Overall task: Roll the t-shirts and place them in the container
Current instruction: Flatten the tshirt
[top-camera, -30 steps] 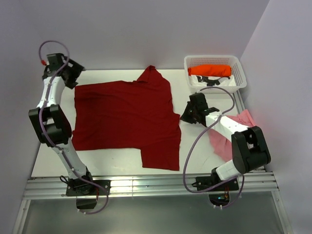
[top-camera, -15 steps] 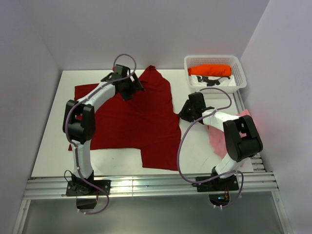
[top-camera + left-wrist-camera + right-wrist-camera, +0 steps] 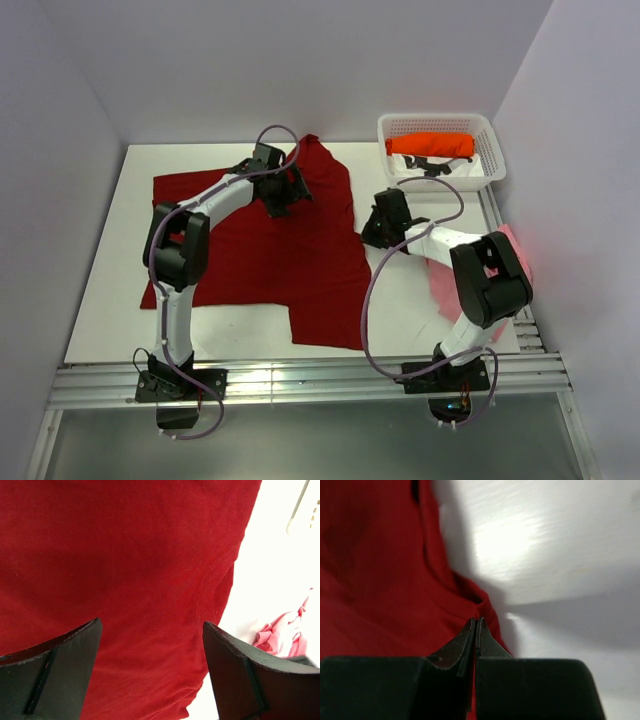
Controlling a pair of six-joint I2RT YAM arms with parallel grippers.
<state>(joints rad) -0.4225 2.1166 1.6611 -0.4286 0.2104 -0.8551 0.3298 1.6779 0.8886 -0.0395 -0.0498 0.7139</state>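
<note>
Dark red t-shirt (image 3: pixel 250 245) lies spread flat across the middle of the white desk (image 3: pixel 110 300), with one sleeve pointing toward the far edge. Left claw (image 3: pixel 287 192) hangs over the far part of this shirt, fingers wide apart, nothing between them; the left wrist view shows mostly red cloth and a curved sewn seam below the gap. Right claw (image 3: pixel 476 622) sits at the shirt's right edge, where the cloth is puckered into a small fold. Its jaws are pressed together with the tips down at that fold. Cannot tell whether any cloth is pinched between them. Pale pink t-shirt (image 3: pixel 445 292) lies crumpled on the desk to the right of the red shirt, apart from it and partly hidden under the right arm. Bright orange t-shirt (image 3: pixel 430 145), rolled up, lies inside the white lattice basket (image 3: pixel 437 122), which stands beyond the red shirt's far right corner, well apart from it.
</note>
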